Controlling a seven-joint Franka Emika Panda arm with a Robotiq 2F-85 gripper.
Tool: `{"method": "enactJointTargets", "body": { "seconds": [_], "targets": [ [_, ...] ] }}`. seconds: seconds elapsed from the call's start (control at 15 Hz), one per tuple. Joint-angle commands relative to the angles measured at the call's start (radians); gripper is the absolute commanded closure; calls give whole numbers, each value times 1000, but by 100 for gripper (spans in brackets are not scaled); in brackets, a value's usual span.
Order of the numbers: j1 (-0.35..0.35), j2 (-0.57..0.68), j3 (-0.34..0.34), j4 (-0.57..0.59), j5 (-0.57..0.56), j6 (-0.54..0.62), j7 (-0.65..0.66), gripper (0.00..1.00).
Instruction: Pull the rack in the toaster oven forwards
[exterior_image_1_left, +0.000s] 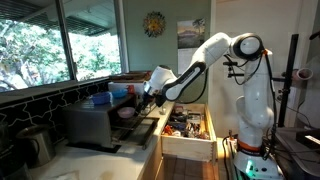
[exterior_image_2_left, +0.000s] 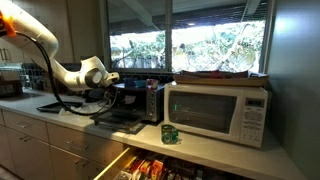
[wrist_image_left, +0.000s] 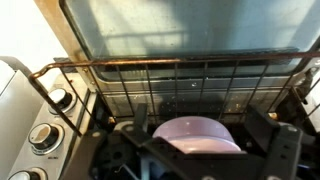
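Observation:
The toaster oven (exterior_image_1_left: 92, 122) is a dark box on the counter, and in an exterior view (exterior_image_2_left: 137, 98) it stands beside a white microwave. Its glass door (wrist_image_left: 170, 25) is dropped open. In the wrist view the dark wire rack (wrist_image_left: 180, 88) spans the cavity, with its front bar next to the door. A pale lilac bowl (wrist_image_left: 195, 137) sits on the rack. My gripper (wrist_image_left: 200, 120) is open, with one dark finger on each side of the bowl, low over the rack. It is at the oven mouth in both exterior views (exterior_image_1_left: 150, 90) (exterior_image_2_left: 110, 77).
The oven's knobs (wrist_image_left: 45, 135) are at the left of the wrist view. A white microwave (exterior_image_2_left: 220, 110) and a green object (exterior_image_2_left: 170, 133) are beside the oven. A drawer full of items (exterior_image_1_left: 186, 126) stands open below the counter. Windows run behind the counter.

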Motion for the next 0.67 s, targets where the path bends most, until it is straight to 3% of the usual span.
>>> {"method": "enactJointTargets", "body": {
  "seconds": [0.0,0.07,0.13,0.33,0.4,0.47,0.6],
  "targets": [
    [33,-170,-10,-108,226,-48,-177,0],
    [109,-225,-62,-133,320,-64,-238,0],
    [120,-269,-79,-139,397,-122,-311,0],
    [75,-399,-76,-156,465,-311,-448,0],
    [104,-437,-112,-156,539,-321,-527,0],
    [55,-338,-48,-105,474,-280,-430,0],
    [65,-405,-77,-119,519,-316,-497,0]
  ]
}}
